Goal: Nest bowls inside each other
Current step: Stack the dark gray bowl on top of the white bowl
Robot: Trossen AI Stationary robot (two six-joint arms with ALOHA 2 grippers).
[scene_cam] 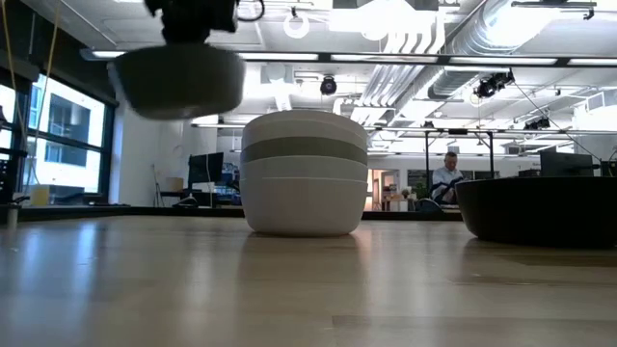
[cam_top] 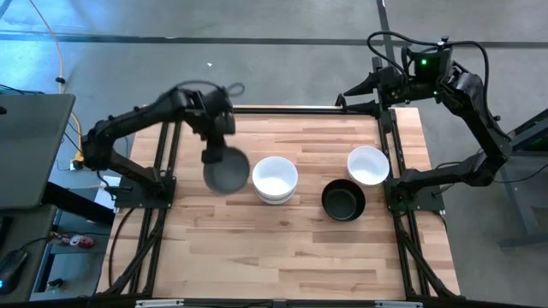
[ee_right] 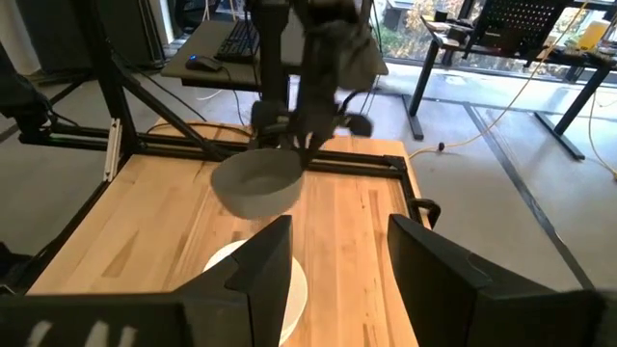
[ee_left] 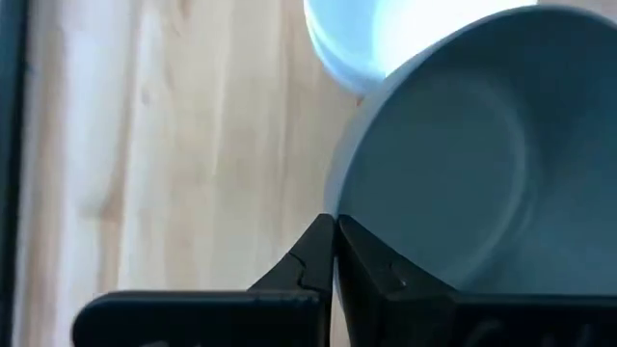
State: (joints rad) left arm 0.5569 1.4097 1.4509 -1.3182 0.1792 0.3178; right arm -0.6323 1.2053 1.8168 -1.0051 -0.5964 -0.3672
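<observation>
My left gripper (cam_top: 211, 156) is shut on a matte grey bowl (cam_top: 226, 170), carried above the table just left of a stack of bowls (cam_top: 275, 178). The low view shows the stack (scene_cam: 304, 173) as white bowls with a grey one between them, resting on its base. A black bowl (cam_top: 343, 201) and a single white bowl (cam_top: 368, 165) stand to the right. My right gripper (ee_right: 337, 260) is open and waits over the table's far right corner. My left gripper pinches the grey bowl's rim (ee_left: 349, 198) on its far-left side. One finger (ee_left: 376, 265) is inside the bowl and one finger (ee_left: 304, 260) outside, coming from above and pointing down. The bowl (scene_cam: 178, 82) hangs below the fingers, lifted clear of the table, mouth up.
A dark frame rail (cam_top: 291, 109) runs along the table's far edge, with arm mounts at both sides. Bare wood (cam_top: 282, 257) fills the table's near half. Beyond the table, the low view shows a person (scene_cam: 446, 178) far off in the room.
</observation>
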